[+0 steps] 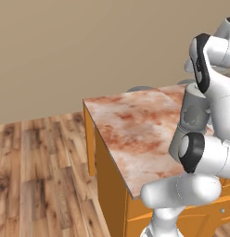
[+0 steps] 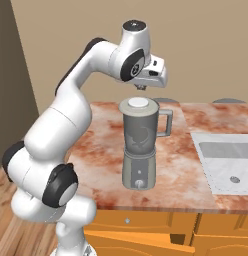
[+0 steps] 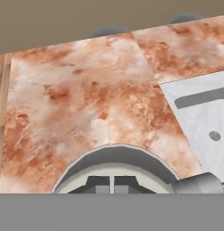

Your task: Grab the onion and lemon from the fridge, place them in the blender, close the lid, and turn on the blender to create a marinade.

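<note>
The grey blender stands on the marbled counter, and the lid sits flat on top of its jar. My gripper hangs just above the lid's centre, shut, with nothing between its fingers. In the hand view the lid's rim curves across the bottom, the closed gripper stands over it, and the jar's handle sticks out at the right. A dim shape shows through the jar wall; I cannot make out the onion or the lemon. The fridge is out of view.
A white sink is set into the counter to the blender's right, also seen as the sink in the hand view. Grey stool tops peek over the counter's far edge. Wooden floor lies left of the island.
</note>
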You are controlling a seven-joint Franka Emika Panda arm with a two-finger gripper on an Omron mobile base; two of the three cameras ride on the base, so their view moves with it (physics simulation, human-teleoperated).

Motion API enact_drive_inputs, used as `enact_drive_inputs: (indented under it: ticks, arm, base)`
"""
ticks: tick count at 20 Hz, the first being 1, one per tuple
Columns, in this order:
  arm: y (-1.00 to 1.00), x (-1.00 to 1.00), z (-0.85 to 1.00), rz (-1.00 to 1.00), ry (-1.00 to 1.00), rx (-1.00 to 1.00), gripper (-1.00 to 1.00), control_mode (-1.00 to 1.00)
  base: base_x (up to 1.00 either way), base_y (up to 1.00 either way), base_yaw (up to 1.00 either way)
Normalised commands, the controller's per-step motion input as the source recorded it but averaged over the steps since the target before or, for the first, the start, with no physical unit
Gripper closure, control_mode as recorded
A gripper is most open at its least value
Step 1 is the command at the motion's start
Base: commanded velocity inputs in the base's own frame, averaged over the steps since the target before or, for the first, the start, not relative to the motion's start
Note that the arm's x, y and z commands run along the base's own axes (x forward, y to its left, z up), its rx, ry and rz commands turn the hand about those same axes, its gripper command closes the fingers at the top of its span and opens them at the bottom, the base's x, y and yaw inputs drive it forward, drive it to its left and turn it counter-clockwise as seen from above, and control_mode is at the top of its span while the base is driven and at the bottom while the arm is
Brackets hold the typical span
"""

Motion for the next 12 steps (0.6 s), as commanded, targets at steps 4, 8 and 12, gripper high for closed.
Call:
enact_drive_inputs:
  ticks: [4, 8, 12]
  arm:
    - [0.02, -0.23, 0.04, 0.0, -0.06, 0.0, -1.0, -1.0]
    - [0.0, -0.34, 0.35, 0.0, -0.15, 0.0, -1.0, -1.0]
    - [0.0, -0.69, 0.42, 0.0, -0.24, 0.0, -1.0, -1.0]
  base:
    - [0.0, 0.0, 0.0]
    - [0.0, 0.0, 0.0]
    - [0.0, 0.0, 0.0]
